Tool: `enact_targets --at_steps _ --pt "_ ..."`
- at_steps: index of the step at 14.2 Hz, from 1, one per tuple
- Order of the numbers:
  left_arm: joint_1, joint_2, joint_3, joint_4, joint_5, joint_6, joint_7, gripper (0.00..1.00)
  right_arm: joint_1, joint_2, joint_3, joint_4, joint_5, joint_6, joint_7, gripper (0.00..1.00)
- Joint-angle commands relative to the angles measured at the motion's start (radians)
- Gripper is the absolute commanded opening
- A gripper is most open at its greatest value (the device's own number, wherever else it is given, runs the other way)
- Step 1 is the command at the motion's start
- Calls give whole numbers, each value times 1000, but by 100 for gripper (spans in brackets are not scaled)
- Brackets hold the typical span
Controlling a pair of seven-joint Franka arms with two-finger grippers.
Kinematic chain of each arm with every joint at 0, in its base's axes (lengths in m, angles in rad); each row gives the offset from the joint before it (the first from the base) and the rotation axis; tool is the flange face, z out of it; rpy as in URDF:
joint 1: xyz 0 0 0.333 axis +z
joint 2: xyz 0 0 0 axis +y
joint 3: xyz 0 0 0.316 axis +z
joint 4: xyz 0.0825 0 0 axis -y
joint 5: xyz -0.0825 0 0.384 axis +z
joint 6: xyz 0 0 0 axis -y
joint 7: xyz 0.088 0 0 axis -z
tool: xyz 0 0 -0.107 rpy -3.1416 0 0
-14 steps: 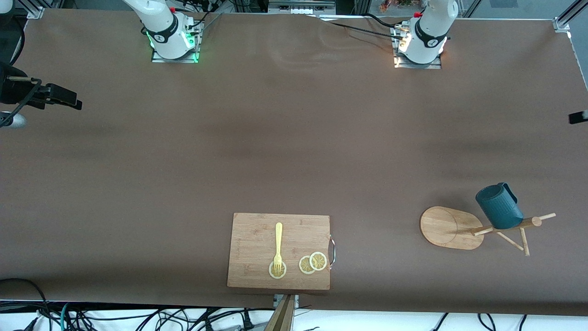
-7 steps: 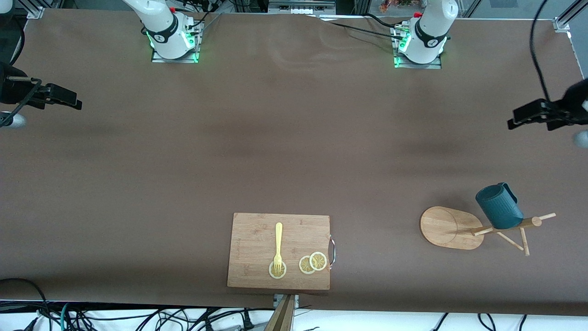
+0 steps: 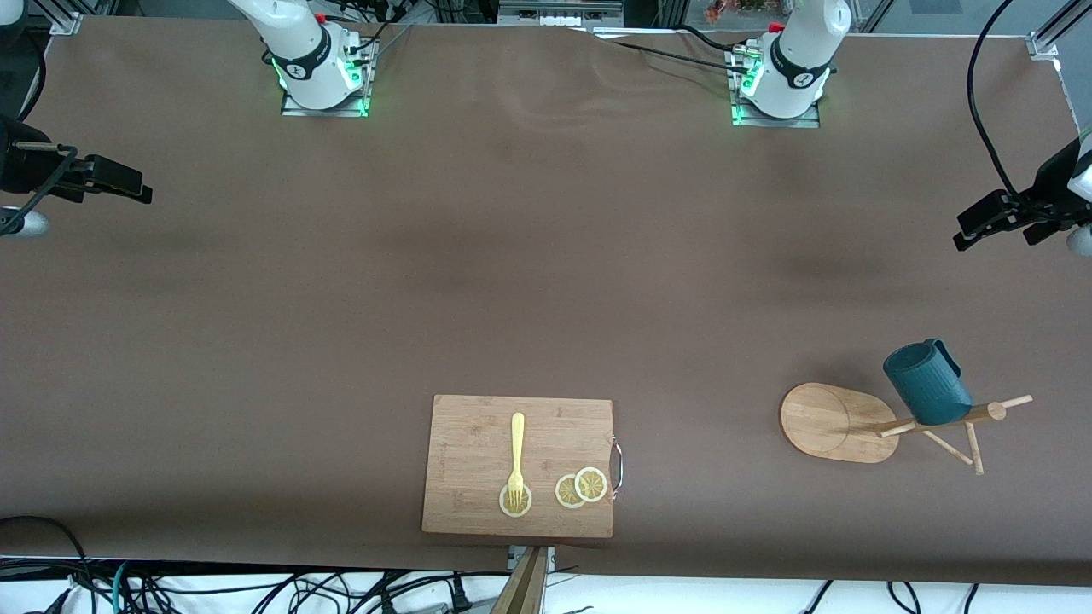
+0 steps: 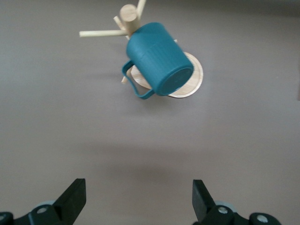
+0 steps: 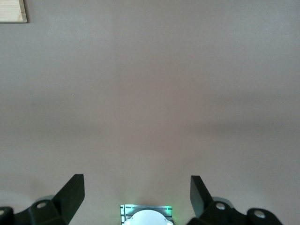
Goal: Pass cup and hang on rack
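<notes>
Hanging tilted on the rack (image 3: 934, 424), the ribbed teal cup (image 3: 926, 383); both tools spread, empty

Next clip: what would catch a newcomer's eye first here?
The dark teal ribbed mug hanging on the light bamboo mug tree, toward the left arm's end of the table. Next, the bamboo cutting board, nearer the front camera's edge, carrying a yellow fork and lemon slices. Both grippers are open and empty: the left gripper over that end's table edge, the right gripper waiting at its own end.
</notes>
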Motion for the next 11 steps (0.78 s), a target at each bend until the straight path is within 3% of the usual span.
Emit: enact_targets --at_steps 1,6,11 --pt "3 -42 -15 -33 21 17 15 100 -5 8 1 24 3 -22 -12 100" --pt "-3 -12 -78 31 26 -65 2 100 -5 8 1 22 3 -22 -12 100" --pt "6 -7 -77 49 40 -57 -19 100 -5 8 1 22 3 -22 -12 100"
